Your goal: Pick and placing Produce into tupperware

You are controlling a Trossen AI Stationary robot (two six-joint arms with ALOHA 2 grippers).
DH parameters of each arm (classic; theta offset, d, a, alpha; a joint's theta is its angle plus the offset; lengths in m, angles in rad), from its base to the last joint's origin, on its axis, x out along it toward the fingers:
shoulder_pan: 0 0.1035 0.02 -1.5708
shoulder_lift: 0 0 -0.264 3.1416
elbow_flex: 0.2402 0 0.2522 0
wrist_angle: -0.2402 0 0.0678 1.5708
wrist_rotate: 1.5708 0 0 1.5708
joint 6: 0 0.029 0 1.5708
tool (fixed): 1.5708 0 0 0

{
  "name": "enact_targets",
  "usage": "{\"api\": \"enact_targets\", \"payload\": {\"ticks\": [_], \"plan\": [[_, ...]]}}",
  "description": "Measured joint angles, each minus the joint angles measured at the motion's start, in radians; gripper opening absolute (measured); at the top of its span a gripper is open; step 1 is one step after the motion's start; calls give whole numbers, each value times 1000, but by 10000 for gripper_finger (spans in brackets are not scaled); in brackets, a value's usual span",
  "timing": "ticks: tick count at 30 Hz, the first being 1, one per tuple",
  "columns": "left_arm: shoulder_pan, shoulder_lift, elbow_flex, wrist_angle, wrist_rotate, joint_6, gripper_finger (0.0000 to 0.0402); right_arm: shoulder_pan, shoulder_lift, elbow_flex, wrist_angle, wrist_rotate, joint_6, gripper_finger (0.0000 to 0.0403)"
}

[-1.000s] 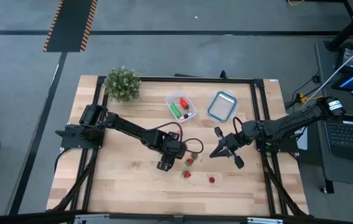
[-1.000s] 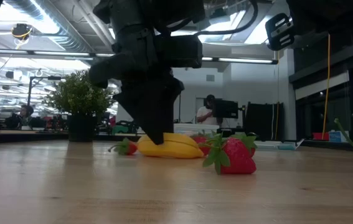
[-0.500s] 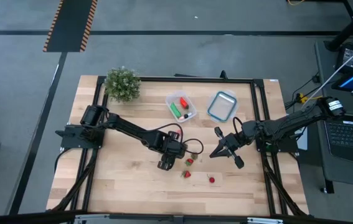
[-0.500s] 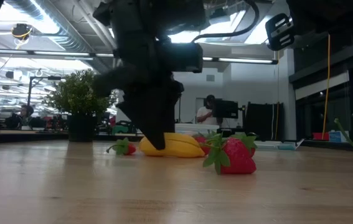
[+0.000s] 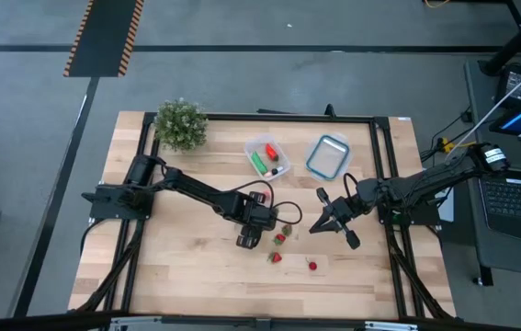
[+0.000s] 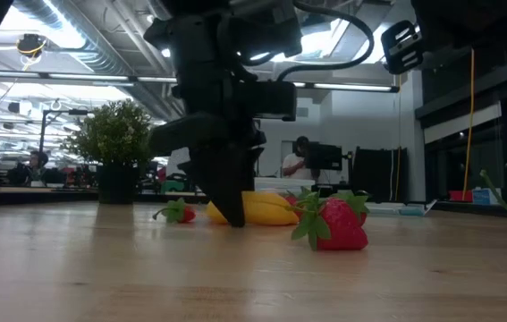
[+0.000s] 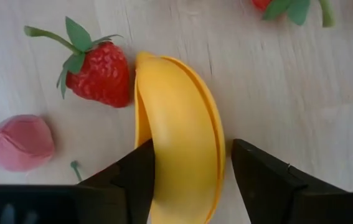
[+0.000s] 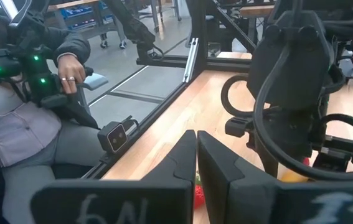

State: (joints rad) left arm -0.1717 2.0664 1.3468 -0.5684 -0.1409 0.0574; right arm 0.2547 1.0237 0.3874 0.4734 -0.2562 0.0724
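L gripper [image 7: 188, 165], fingers open w/ nothing clamped, straddles the banana [image 7: 179, 130] at mid-table centre frame, its long axis running fwd between them; tupperware [image 5: 267, 156] lies above; R gripper [image 5: 331, 219], closed & empty, waits right of centre.

A bushy potted plant [image 5: 180, 123] stands at the far left corner of the wooden desk [image 5: 177, 276]. A clear blue-rimmed lid [image 5: 327, 155] lies farther right. A laptop [image 5: 519, 198] sits beside the desk.
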Motion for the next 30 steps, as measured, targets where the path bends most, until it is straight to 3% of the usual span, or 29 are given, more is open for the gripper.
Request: {"api": "enact_targets", "payload": {"ticks": [5, 10, 22, 30], "plan": [[1, 1, 0, -2, 5, 1, 171, 0, 0, 0, -9, 0, -1, 17], [0, -12, -4, -5, 2, 2, 122, 0, 0, 0, -10, 0, 0, 17], [2, -43, -8, -26, -2, 23, 121, 0, 0, 0, -33, 0, 1, 17], [-4, -168, -11, -126, -40, 23, 121, 0, 9, 0, -45, 0, 2, 17]]}}
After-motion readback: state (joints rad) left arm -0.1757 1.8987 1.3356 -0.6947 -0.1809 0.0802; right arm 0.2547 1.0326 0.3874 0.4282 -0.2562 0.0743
